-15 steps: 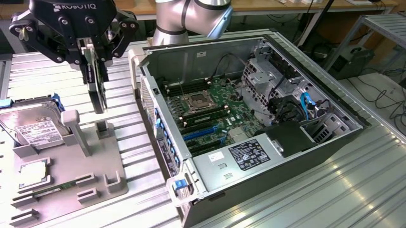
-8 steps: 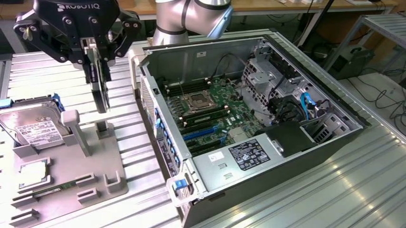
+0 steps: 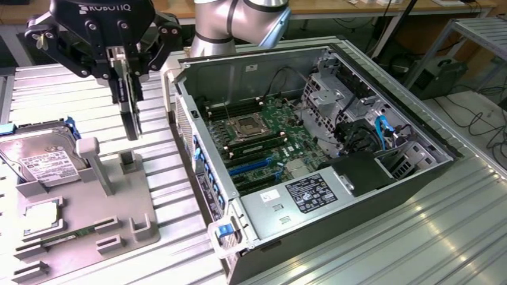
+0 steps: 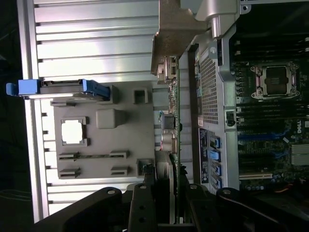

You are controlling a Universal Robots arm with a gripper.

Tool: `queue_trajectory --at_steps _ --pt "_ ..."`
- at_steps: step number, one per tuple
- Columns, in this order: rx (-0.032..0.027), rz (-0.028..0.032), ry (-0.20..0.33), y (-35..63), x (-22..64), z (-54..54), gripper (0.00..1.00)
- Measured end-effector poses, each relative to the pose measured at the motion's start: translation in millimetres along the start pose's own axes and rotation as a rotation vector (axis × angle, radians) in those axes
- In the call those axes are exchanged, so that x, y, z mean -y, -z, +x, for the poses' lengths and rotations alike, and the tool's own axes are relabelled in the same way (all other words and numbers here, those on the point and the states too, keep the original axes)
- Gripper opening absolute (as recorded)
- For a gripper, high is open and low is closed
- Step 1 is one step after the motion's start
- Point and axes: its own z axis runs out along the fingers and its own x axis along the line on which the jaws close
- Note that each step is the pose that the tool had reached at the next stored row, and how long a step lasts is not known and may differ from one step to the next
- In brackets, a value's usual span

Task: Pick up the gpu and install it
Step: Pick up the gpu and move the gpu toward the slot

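The gpu (image 3: 132,116) hangs edge-on and upright from my gripper (image 3: 127,71), which is shut on its top edge. It is lifted clear of the grey holder tray (image 3: 119,196), above the tray's far end in the exterior view. The wrist view looks down the card: the gpu (image 4: 170,121) shows its green board edge, small components and silver bracket, with my gripper (image 4: 170,205) clamping it from both sides. The open computer case (image 3: 237,71) lies to the exterior view's right of the card, its motherboard (image 3: 262,133) and blue expansion slots (image 3: 249,166) exposed.
On the grey tray sit a silver hard drive (image 3: 40,157) in a blue-edged caddy, a CPU (image 3: 40,217) and a narrow memory stick (image 3: 63,236). The case's near side wall (image 3: 186,113) stands between card and motherboard. Drive cages and cables (image 3: 372,133) fill the case's far end.
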Motion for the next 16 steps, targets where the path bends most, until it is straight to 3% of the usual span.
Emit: queue_trajectory --at_steps 16 --pt "0.0 0.0001 0.0 0.0 -0.6 -10.4 0.28"
